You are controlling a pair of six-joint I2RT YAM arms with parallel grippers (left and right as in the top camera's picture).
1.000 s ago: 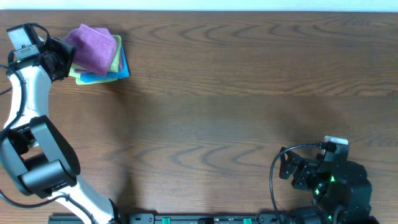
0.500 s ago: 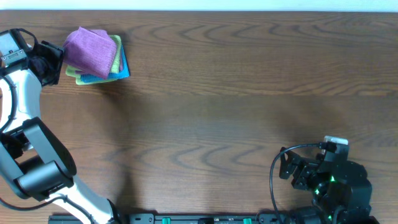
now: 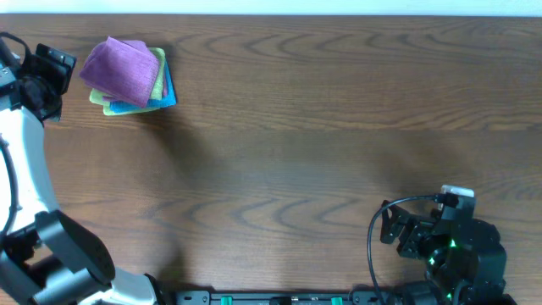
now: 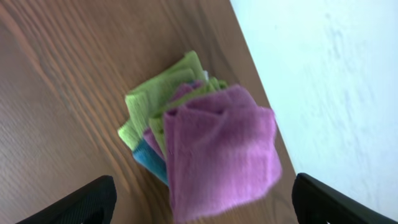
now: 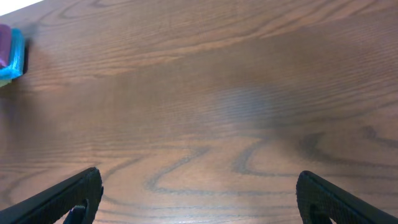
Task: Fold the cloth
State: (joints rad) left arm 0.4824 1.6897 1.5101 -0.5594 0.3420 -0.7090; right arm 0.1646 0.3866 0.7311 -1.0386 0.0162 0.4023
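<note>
Well, the cloth (image 3: 123, 66) lies on top of a small pile, and I will use this pile as my landmark. It is purple and soft, folded into a rough square. It sits a little crooked, so its edges do not match the layers under it. Directly under it is a green cloth (image 3: 157, 74), and lower in the pile is a blue cloth (image 3: 168, 93). In the left wrist view the purple one covers most of the pile. The green shows behind and beside it, and only a small blue corner looks out below. The pile rests on the table (image 3: 322, 144), which is of dark wood, close to the far edge where a pale surface begins.

The left gripper (image 3: 59, 80) is just to the left of the pile, near it but not touching it. Its fingers (image 4: 81, 202) are spread wide, and nothing is pinched between them.

The right gripper (image 3: 388, 229) is well apart from the pile, far to the right and toward the near side of the table. Its fingers (image 5: 65, 198) are also spread wide, with only bare wood between them. From its wrist view the pile appears only as a small purple and blue bit at the left border.
</note>
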